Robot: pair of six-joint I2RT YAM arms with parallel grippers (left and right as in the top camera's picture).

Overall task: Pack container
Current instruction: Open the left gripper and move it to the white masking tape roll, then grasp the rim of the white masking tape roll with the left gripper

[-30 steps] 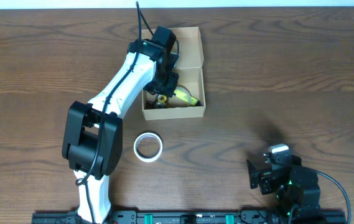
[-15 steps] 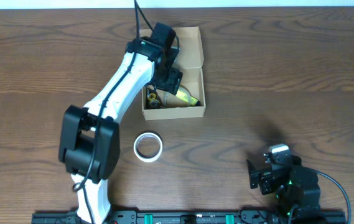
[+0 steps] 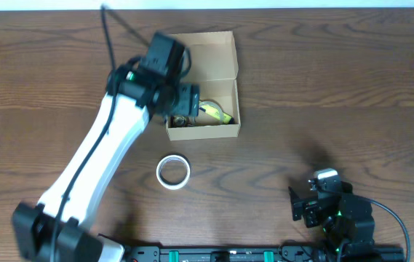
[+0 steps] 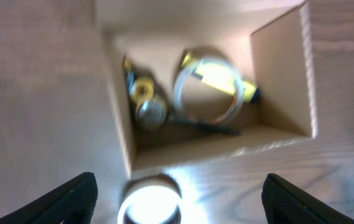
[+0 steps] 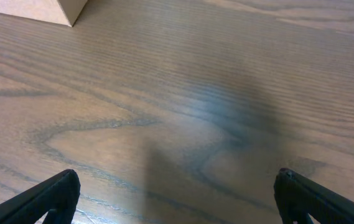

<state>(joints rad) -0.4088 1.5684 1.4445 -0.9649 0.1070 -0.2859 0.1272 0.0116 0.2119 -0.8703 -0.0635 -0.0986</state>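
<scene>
We see a brown wood-grain desk [image 3: 337,87] with a white roll of tape [image 3: 172,172] lying flat on it, left of centre and towards the near side. Farther away, a clear tape ring [image 4: 208,87] lies over a yellow item [image 4: 221,79]. A black pen [image 4: 204,124] is just beside it, and two small round pieces [image 4: 145,92], blurred, sit to its left.

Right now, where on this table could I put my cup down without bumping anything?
The brown wooden table is barest right of the tan cardboard box, beyond the parked black right arm. Another patch sits at the far left corner, behind the white left arm. Crowded: inside the box and around the white tape roll.
</scene>
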